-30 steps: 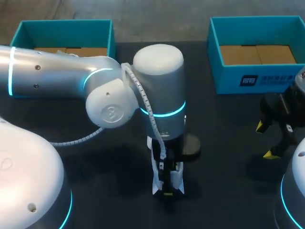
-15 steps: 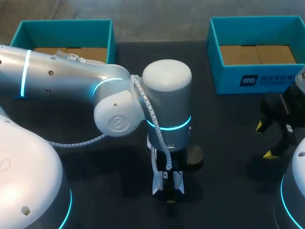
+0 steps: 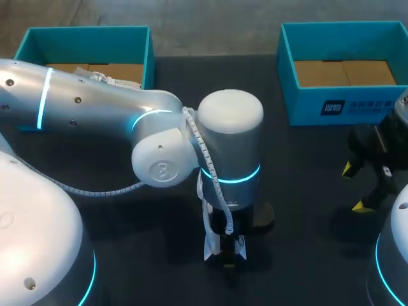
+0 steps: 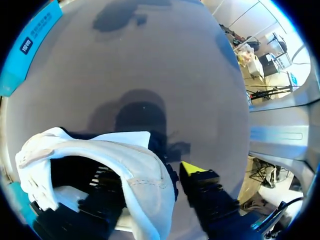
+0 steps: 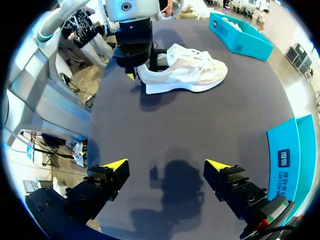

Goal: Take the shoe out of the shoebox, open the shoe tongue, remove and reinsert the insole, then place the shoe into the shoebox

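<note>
Head view: my left arm point(image 3: 95, 108) comes in from nine o'clock and bends down over the table's middle; my left gripper point(image 3: 224, 252) sits at six o'clock, right at the white shoe point(image 3: 207, 245), most of which is hidden under the wrist; from here I cannot tell whether that gripper is clamped or loose. One teal shoebox point(image 3: 86, 38) stands at eleven o'clock, a second shoebox point(image 3: 306, 102) at one o'clock; the second carries a dark label point(image 3: 333, 107) with white print on its near wall. My right gripper point(image 3: 354, 187) hangs at three o'clock, spread wide and holding nothing.

Left wrist view: the shoe's point(image 4: 135, 165) white heel collar lies right at the gripper, on the dark table point(image 4: 150, 60); the grip itself stays unreadable to me.

Right wrist view: my right gripper point(image 5: 166, 165) is apart over bare table, nothing in it; the shoe point(image 5: 185, 75) rests on its sole well ahead, outside both boxes, the left gripper point(image 5: 132, 70) at its heel; the labelled box point(image 5: 285, 160) is just beside my gripper.
</note>
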Available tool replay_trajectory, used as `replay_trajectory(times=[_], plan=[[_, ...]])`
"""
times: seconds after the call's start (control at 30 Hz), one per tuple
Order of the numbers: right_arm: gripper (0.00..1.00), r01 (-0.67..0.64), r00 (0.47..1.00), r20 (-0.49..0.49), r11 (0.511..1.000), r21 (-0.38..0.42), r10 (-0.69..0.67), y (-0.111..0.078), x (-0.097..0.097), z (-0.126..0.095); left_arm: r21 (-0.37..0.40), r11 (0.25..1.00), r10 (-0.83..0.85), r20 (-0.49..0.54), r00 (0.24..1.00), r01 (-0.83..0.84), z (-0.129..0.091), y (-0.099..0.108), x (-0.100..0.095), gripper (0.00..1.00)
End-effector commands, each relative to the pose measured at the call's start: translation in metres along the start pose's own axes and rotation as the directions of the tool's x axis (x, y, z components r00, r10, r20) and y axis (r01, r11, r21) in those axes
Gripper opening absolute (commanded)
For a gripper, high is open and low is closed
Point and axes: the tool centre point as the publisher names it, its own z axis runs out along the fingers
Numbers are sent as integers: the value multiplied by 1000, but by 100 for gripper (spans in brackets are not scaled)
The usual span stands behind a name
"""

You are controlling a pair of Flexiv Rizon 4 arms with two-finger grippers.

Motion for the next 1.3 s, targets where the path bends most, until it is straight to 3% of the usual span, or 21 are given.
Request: replay_trajectory(times=[0.03,0.07,0.27,0.43,0.97,1.3], plan=[[100,-1,1000,3,1000,2,1,0,1,1,0,1000,-6,-1,1000,6,5,2,0,18],[100,-1,1000,3,1000,2,1,0,1,1,-3,1000,-9,-1,1000,9,6,2,0,1],[100,-1,1000,3,1000,2,1,0,1,1,-4,1000,-20,1,1000,20,5,6,-2,0],[100,-1,1000,3,1000,2,1,0,1,1,-14,999,32,5,999,-32,-8,12,-6,0],[100,-1,1000,3,1000,2,1,0,1,1,-29,1000,-3,10,1000,4,-93,57,-49,0],[100,-1,1000,3,1000,2,1,0,1,1,-23,1000,-15,14,1000,16,-163,75,-76,0]])
